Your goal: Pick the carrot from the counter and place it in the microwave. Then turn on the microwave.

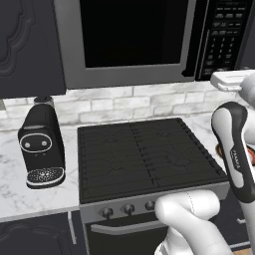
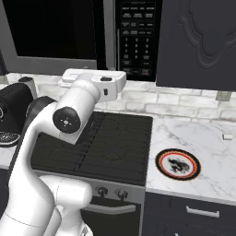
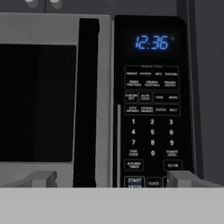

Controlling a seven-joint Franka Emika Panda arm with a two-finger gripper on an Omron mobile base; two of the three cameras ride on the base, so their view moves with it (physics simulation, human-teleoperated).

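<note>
Status: late in the task, by my read. The microwave [image 1: 134, 74] has its door shut, and the arm is raised to face the button panel [image 3: 152, 127].
Carrot: cannot locate it. Probably already inside, but the dark door glass [image 3: 37, 103] hides the cavity, so that is a guess.
Counter: the counter [image 2: 207, 152] right of the stovetop [image 1: 144, 154] carries a red-rimmed plate [image 2: 158, 163] near its front edge, with only a dark pattern on it and nothing orange. A small white bit [image 2: 227, 136] lies toward the right edge, further back.
Done (judged): pick, place and door shut, if the carrot is really in there.
Left: turn the microwave on. The clock display [image 3: 151, 42] reads a time of day, no countdown, so it looks not yet started.
Pincer: the gripper [image 3: 113, 179] is spread fully wide and empty, with the jaws touching nothing. In the hand view one fingertip [image 3: 41, 178] sits below the door and the other is at the panel's lower right corner.
Aim: the start button [image 3: 134, 180] is on the panel's bottom row, between the two tips and nearer the right one.
Next move (judgement): close the fingers or offset sideways so that one tip lines up with start, then push straight in.
Risk: with the jaws this wide, a straight push straddles the button or hits a neighbouring key.
Other: coffee machine [image 1: 42, 144] on the counter's left side, well clear of the arm.
</note>
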